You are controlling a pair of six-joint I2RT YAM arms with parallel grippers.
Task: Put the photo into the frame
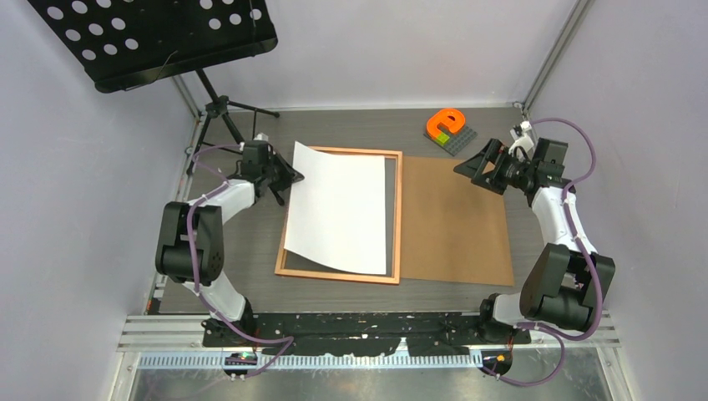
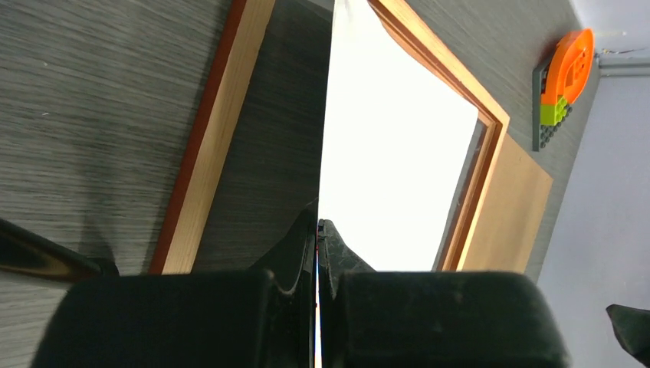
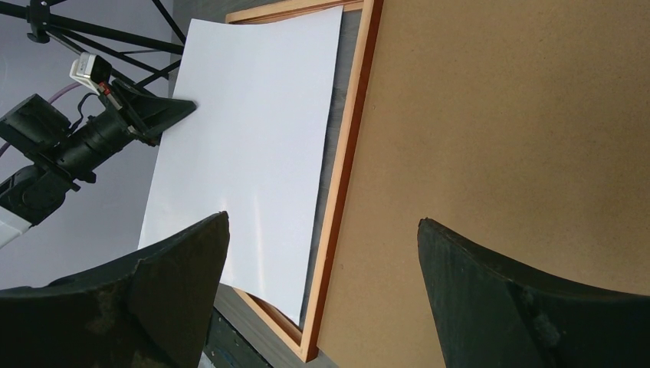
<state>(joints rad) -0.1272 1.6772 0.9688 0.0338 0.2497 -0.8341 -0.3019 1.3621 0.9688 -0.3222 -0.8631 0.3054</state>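
Observation:
The photo (image 1: 338,209) shows its white back and lies tilted over the frame (image 1: 397,217), its left edge lifted. My left gripper (image 1: 294,177) is shut on that left edge; in the left wrist view the photo (image 2: 398,153) runs edge-on between the closed fingers (image 2: 317,230), with the frame's left rail (image 2: 215,130) below. My right gripper (image 1: 472,171) is open and empty, hovering over the far edge of the brown backing board. The right wrist view shows the photo (image 3: 253,146), the frame's right rail (image 3: 349,169) and my open gripper (image 3: 322,238).
The brown backing board (image 1: 455,221) lies flat right of the frame, touching it. An orange, green and grey brick piece (image 1: 447,127) sits at the back right. A black perforated music stand (image 1: 154,38) and its tripod stand at the back left.

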